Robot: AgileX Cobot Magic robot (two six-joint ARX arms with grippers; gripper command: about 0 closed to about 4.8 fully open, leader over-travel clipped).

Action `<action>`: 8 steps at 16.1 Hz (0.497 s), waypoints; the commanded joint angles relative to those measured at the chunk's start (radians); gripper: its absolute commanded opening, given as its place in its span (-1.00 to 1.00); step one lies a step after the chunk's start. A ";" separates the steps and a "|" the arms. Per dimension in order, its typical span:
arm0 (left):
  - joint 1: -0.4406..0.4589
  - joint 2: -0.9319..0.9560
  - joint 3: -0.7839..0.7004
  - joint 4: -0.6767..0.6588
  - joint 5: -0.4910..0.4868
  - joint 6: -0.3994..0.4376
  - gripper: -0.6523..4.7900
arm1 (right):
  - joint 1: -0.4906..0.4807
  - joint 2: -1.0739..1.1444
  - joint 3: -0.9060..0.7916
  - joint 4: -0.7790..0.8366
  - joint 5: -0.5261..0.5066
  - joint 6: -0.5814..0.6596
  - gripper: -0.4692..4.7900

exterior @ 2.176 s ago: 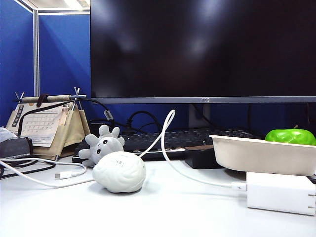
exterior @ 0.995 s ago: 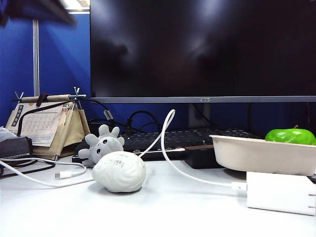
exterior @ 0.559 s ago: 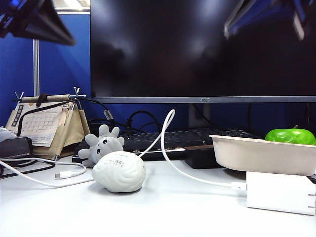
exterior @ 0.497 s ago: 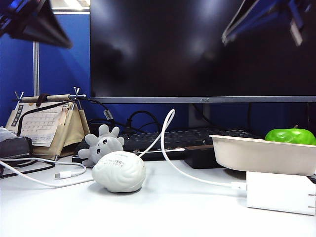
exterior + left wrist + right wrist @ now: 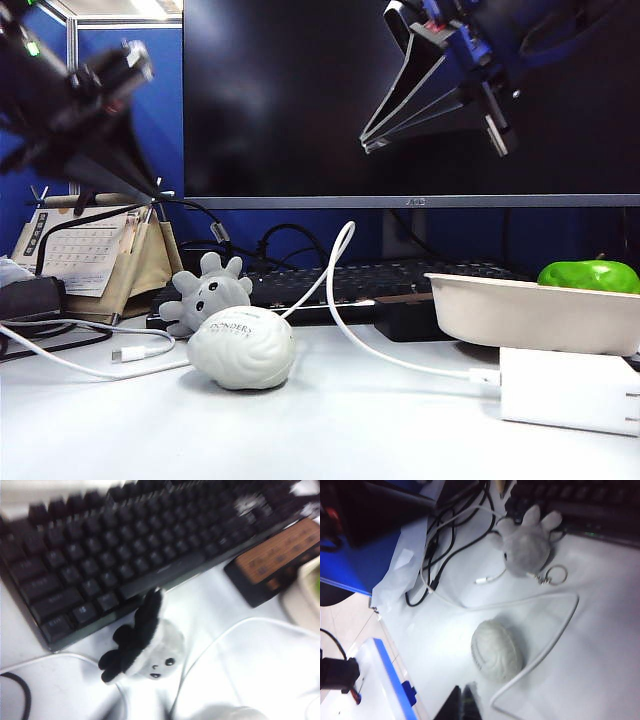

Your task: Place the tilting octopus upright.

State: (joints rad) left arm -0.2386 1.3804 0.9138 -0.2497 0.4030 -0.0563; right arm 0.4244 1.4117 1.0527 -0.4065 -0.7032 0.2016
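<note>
Octopus point(image 5: 207, 294): light-gray plush, leaning over on the white tabletop point(image 5: 330, 430), against the front edge of the black keyboard point(image 5: 125, 545) and just behind the brain-shaped ball point(image 5: 241, 346); not yet upright.

Left tool point(image 5: 112, 165): high over the left of the scene, above the desk calendar point(image 5: 90, 255), blurred; its jaws stand slightly apart.

Right tool point(image 5: 462, 703): raised in front of the dark monitor point(image 5: 410, 100), jaws together, holding nothing.

Risk, crowding: the ball sits just in front of the toy, so a descent from the near side could likely knock it rolling.

Risk, cables: a white cable point(image 5: 340, 300) runs close beside the plush, and a key ring point(image 5: 555, 575) lies beside the toy; either may snag on a finger.

Risk, softness: the plush will probably squash and slump again if released off balance.

Surface: smooth, glossy white, offering little grip.

Room: blue partition walls point(image 5: 120, 110); a cream tray point(image 5: 530, 315) with a green apple point(image 5: 588, 276) at right, a white charger point(image 5: 565, 390) in front of it.
</note>
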 commanded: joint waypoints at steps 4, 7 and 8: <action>-0.007 0.061 0.003 0.031 0.002 -0.005 -0.38 | 0.000 -0.002 0.005 0.039 -0.002 0.000 -0.82; -0.022 0.112 0.003 0.035 0.007 -0.008 -0.21 | 0.000 -0.002 0.005 0.047 -0.002 0.001 -0.82; -0.036 0.117 0.003 0.047 0.013 -0.007 -0.21 | 0.000 -0.002 0.005 0.047 -0.002 0.001 -0.82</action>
State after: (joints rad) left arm -0.2615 1.4979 0.9138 -0.2276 0.4049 -0.0643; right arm 0.4236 1.4117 1.0527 -0.3740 -0.7025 0.2020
